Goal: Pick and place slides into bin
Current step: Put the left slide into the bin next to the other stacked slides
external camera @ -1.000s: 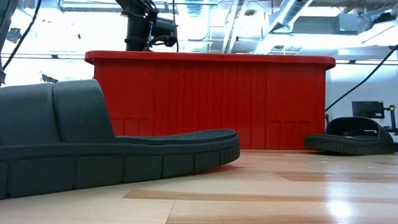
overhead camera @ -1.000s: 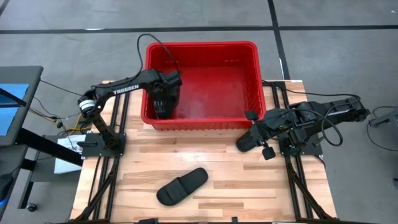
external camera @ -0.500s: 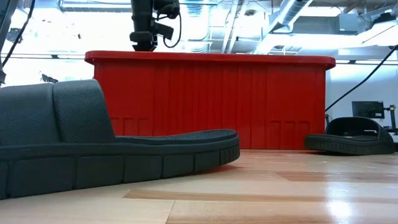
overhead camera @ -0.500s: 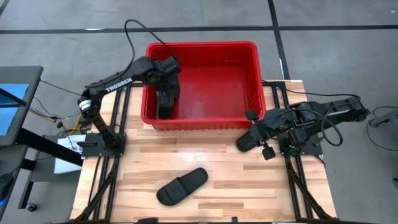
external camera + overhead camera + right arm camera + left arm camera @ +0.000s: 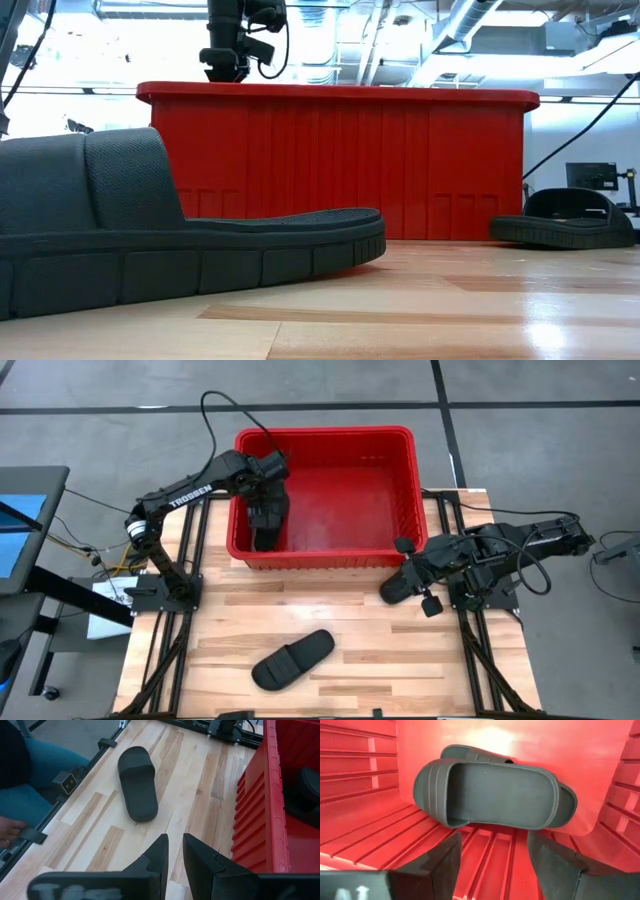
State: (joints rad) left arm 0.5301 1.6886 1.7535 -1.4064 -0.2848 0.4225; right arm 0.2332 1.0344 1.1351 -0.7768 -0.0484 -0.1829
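Observation:
The red bin stands at the table's far middle. Two black slides lie stacked on its floor at the left end, the upper one partly covering the lower. My left gripper is open and empty, pointing down into the bin just above them. A third slide rests on its sole on the near middle of the table. A fourth slide lies by the bin's right front corner, well below my right gripper, whose fingers stand almost together. My right gripper stands over one end of the fourth slide. It does not touch the slide.
The bin's ribbed walls close in on my left gripper on both sides. The bin's right part holds nothing. A person's arm and hand show at the table's edge in the right wrist view. Bare wood lies near right.
My left gripper has risen over the bin's left end, shifting a little. The slides on the table and my right arm have kept still.

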